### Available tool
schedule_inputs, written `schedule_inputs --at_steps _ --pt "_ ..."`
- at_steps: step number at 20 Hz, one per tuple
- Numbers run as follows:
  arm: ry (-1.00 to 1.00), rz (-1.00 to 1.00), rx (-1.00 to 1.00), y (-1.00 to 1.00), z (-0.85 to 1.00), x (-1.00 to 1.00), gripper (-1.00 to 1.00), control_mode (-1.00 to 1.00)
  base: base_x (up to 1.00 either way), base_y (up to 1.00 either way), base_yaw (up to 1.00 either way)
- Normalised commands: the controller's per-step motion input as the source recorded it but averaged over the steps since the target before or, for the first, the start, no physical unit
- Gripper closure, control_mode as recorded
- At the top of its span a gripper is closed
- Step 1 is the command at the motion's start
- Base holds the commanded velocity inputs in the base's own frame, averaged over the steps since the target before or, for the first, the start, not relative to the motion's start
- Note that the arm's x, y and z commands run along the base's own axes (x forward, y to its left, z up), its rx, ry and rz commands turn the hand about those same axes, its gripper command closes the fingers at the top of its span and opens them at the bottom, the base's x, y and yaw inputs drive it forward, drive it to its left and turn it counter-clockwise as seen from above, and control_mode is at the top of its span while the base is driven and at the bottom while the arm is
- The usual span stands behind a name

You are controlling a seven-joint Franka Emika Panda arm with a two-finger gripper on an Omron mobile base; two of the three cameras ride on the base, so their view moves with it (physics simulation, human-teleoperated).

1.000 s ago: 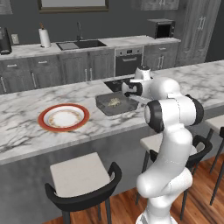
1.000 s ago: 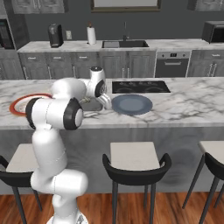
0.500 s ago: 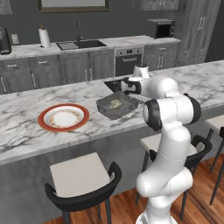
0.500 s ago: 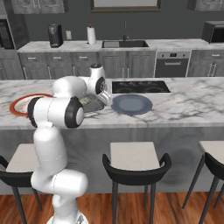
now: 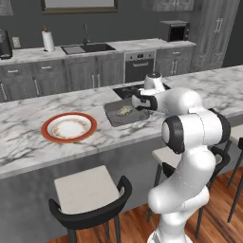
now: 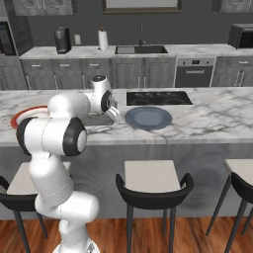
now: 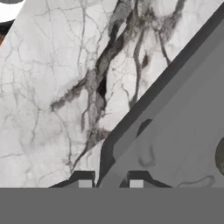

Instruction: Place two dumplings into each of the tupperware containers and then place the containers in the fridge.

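Note:
A grey tupperware container (image 5: pixel 124 115) lies on the marble island counter (image 5: pixel 28 142), with pale dumplings (image 5: pixel 125 110) inside it. My gripper (image 5: pixel 137 102) is low at the tub's right rim. In the hand view my gripper (image 7: pixel 110 181) has its two dark fingertips (image 7: pixel 85 180) close together, one on each side of the tupperware container's lipped rim (image 7: pixel 114 144) near a rounded corner. From the right base view my gripper (image 6: pixel 115 115) is between the tupperware container (image 6: pixel 97 119) and a blue-grey plate. The fridge is out of view.
A red-rimmed white plate (image 5: pixel 69 127) lies left of the tub. The round blue-grey plate (image 6: pixel 148 117) lies to its right, before a black cooktop (image 6: pixel 158 97). Stools (image 6: pixel 150 179) stand along the counter's near side. A sink (image 6: pixel 140 49) is on the back counter.
The jaws have closed from wide open onto the container's rim. The arm has shifted, its elbow now lower.

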Motion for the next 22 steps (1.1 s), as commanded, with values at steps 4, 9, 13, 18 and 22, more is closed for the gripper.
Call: schedule_inputs --at_steps 4,9,13,18,22 --pt "-0.16 -0.2 0.0 0.04 0.02 -0.17 1.0 -1.0 0.0 0.0 0.0" --pt "-0.01 -0.33 0.0 0.02 0.31 0.08 1.0 -1.0 0.0 0.0 0.0" --pt "0.0 -0.11 0.07 -0.04 0.77 0.08 1.0 -1.0 0.0 0.0 0.0" --pt "-0.02 0.07 0.23 -0.31 0.85 -0.58 1.0 -1.0 0.0 0.0 0.0" --pt "-0.01 0.12 0.3 -0.26 0.52 -0.97 1.0 -1.0 0.0 0.0 0.0"
